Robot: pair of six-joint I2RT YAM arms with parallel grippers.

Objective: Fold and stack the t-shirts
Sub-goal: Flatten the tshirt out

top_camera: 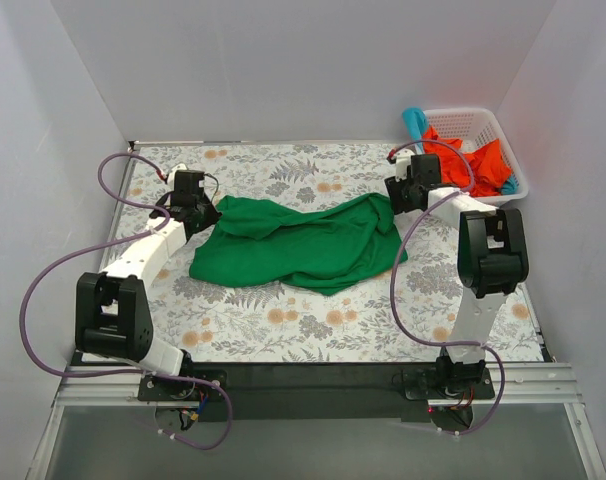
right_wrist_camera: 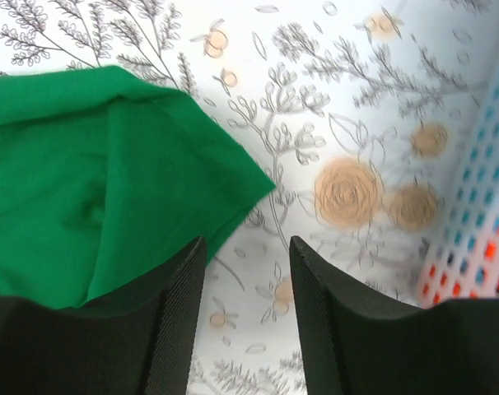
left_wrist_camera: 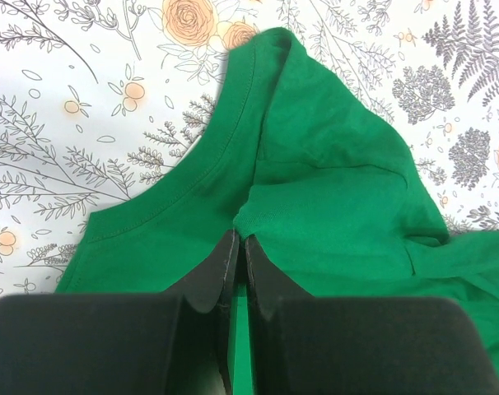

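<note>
A bright green t-shirt (top_camera: 303, 245) lies crumpled across the middle of the floral table. My left gripper (top_camera: 205, 215) is at its left end, shut on a pinch of the green cloth (left_wrist_camera: 315, 181) beside the collar seam. My right gripper (top_camera: 395, 195) is at the shirt's right end, open and empty, its jaws over bare table just past a green corner (right_wrist_camera: 118, 189). Orange-red shirts (top_camera: 483, 160) and a teal-blue one (top_camera: 415, 122) lie in the basket at the back right.
A white lattice basket (top_camera: 518, 180) stands at the back right corner; its wall shows in the right wrist view (right_wrist_camera: 480, 206). White walls enclose the table on three sides. Purple cables loop beside both arms.
</note>
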